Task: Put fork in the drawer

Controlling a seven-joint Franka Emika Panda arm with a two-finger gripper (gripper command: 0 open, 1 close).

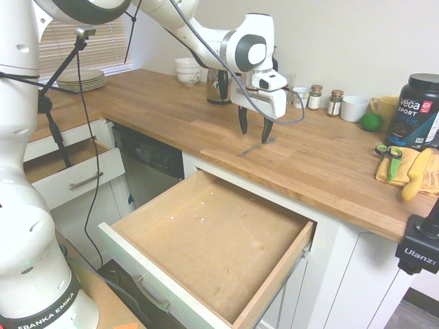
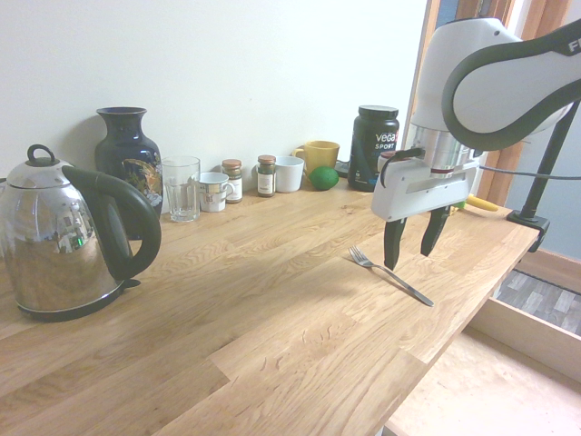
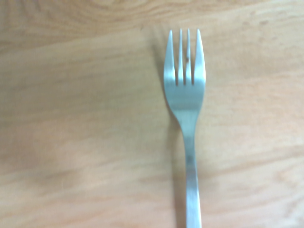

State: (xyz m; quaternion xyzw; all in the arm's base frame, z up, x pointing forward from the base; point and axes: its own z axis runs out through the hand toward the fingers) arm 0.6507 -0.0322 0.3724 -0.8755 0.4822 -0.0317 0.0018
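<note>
From the first exterior view I had the small white-fronted drawer [image 1: 75,179] far off to the left of the end effector, pulled out. Nearer, but lower and in front of the end effector, the drawer [image 1: 212,247] stood wide open, its light brown wood bottom bare and its metal bar handle [image 1: 152,295] facing me. Above it on the table [image 1: 164,110], my end effector [image 1: 254,128] hung with its dark fingers pointing down and spread apart, nothing between them. The fork [image 1: 250,148] lay flat on the table directly beneath it, not touched by either finger. In the second exterior view the fork [image 2: 392,275] had its tines toward the wall and its handle toward the table's front edge, with the end effector [image 2: 414,243] just above the middle of it, one fingertip close over the handle. The wrist view showed the fork [image 3: 186,95] straight below, four tines, handle running out of frame. To the right of the end effector, well apart, stood a black protein tub [image 1: 420,110] and a yellow cloth [image 1: 403,168].
</note>
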